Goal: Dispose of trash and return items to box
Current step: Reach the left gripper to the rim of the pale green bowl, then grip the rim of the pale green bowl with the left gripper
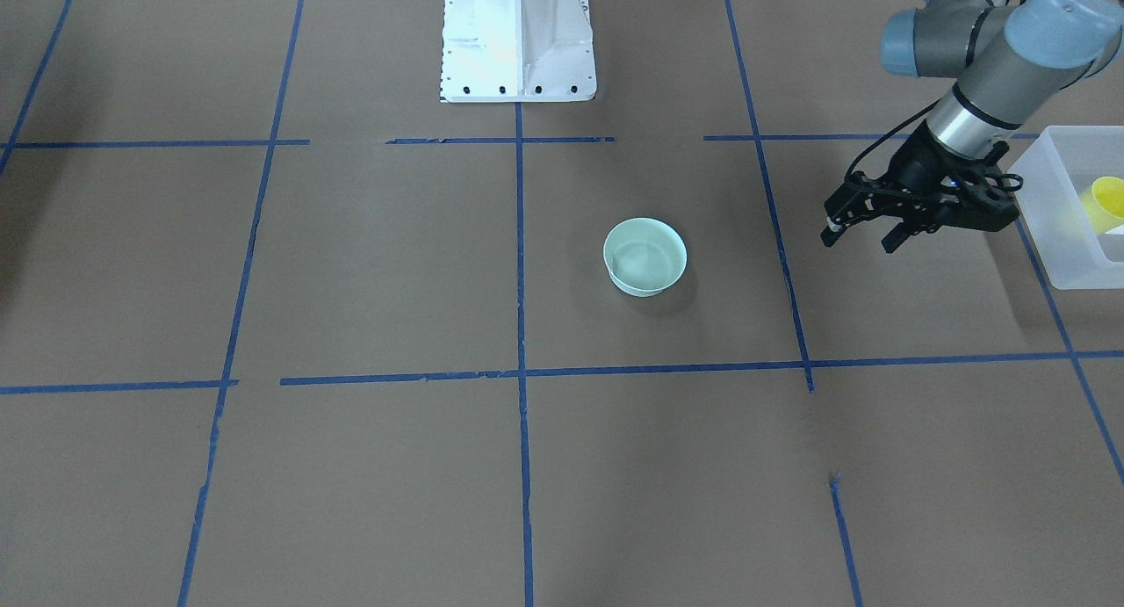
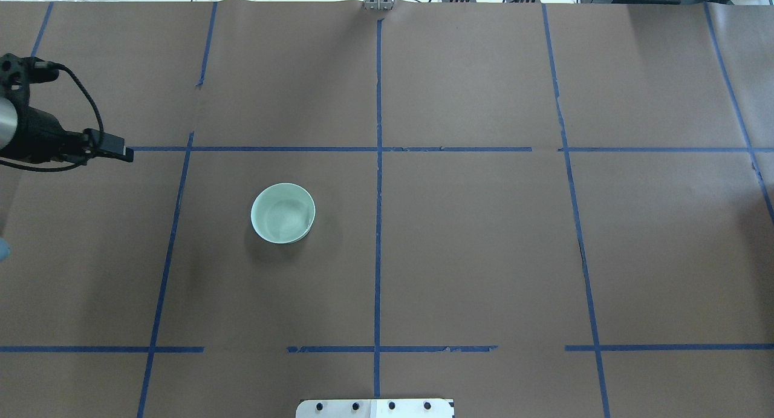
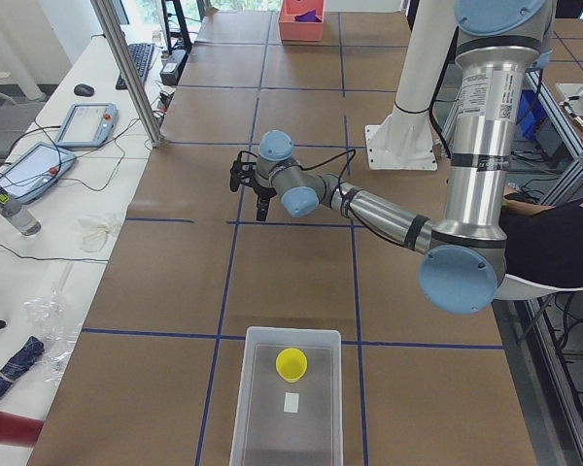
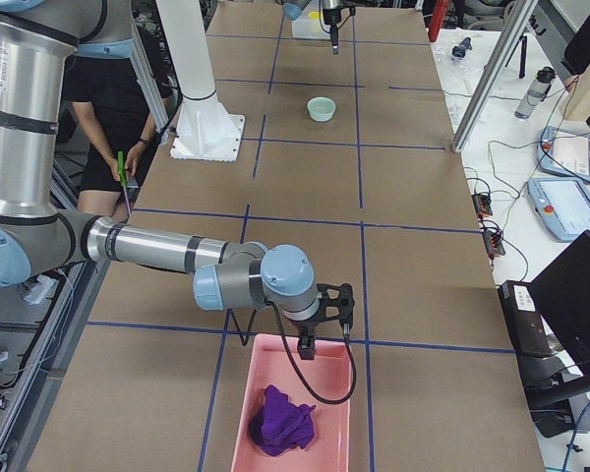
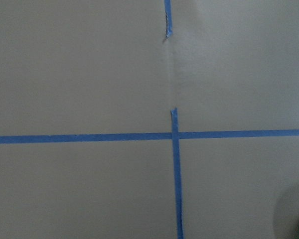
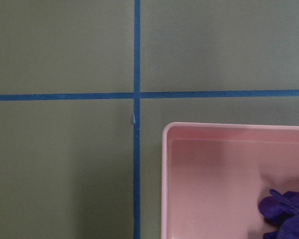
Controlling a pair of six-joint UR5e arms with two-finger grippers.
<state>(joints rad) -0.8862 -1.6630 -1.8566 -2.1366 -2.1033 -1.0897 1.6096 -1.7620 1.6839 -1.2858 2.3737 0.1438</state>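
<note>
left claw [image 1: 861, 238], parted and empty, could clip the round pale-green bowl [image 1: 645, 256] off-centre, tipping it; right claw [image 4: 325, 336]: cannot tell.

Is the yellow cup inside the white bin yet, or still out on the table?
Inside: the yellow cup lies within the white bin, seen in left-side and front views.

- Showed the box [image 3: 241, 408] at the near end of the table [image 3: 146, 282], with the yellow cup [image 3: 291, 364] inside near its far wall and a small white label [image 3: 291, 402] just beside the cup.
- Caught the left arm [image 3: 369, 206] stretched low over the table, the left gripper [image 3: 249, 199] pointing down, well apart from the box; fingers possibly parted, too small to be sure.
- Took in a pink tray [image 3: 306, 26] at the far end.
</note>
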